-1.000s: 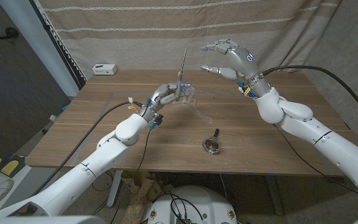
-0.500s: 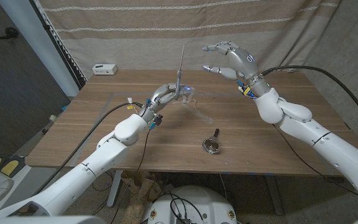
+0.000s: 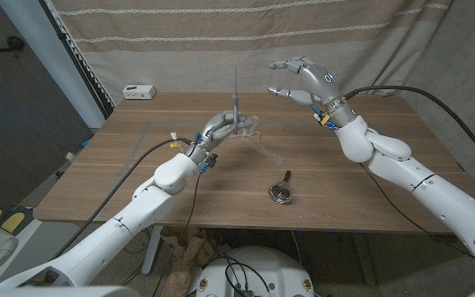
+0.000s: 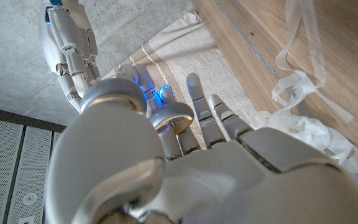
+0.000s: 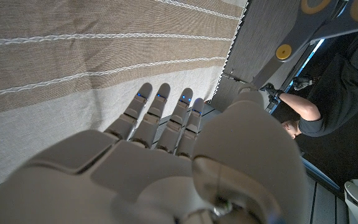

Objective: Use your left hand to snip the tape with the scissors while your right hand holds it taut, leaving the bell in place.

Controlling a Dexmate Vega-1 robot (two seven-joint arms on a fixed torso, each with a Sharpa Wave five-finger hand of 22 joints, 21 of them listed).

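- Table [image 3: 361, 186]: one, wooden, brown plank grain, matte, rectangular.
- Scissors [image 3: 236, 99]: one pair, thin grey metal blades standing nearly upright, tips toward 12 o'clock; the handles are buried in the left hand's fingers.
- Left hand [image 3: 221, 128]: silver-grey jointed shell, fingers curled closed around the scissors' handles, well above the table at about 11 o'clock from the table's centre. Whether the blades are parted cannot be told.
- Tape [image 3: 262, 147]: one length, clear and glossy. In the head view it runs from the left hand toward 4 o'clock over the wood. In the left wrist view it shows as crumpled, looping translucent ribbon [image 4: 303, 81] lying on the planks.
- Right hand [image 3: 303, 78]: silver-grey, raised in the air at 2 o'clock from the left hand, fingers spread and lightly bent, thumb apart. No tape is visible between its fingers; it holds nothing that can be seen. Well apart from the tape on the table.
- Bell [image 3: 282, 192]: one, small round metal dome with a dark stub handle pointing to 12 o'clock, resting on the table at 5 o'clock from the left hand, near the front edge.
- Small box [image 3: 138, 91]: one, white, rectangular, at the table's far left corner.
- Curtain [image 3: 180, 41]: beige woven cloth with pale horizontal stripes, behind the table.
- Person [image 5: 319, 106]: one, in dark clothing, in the right wrist view.
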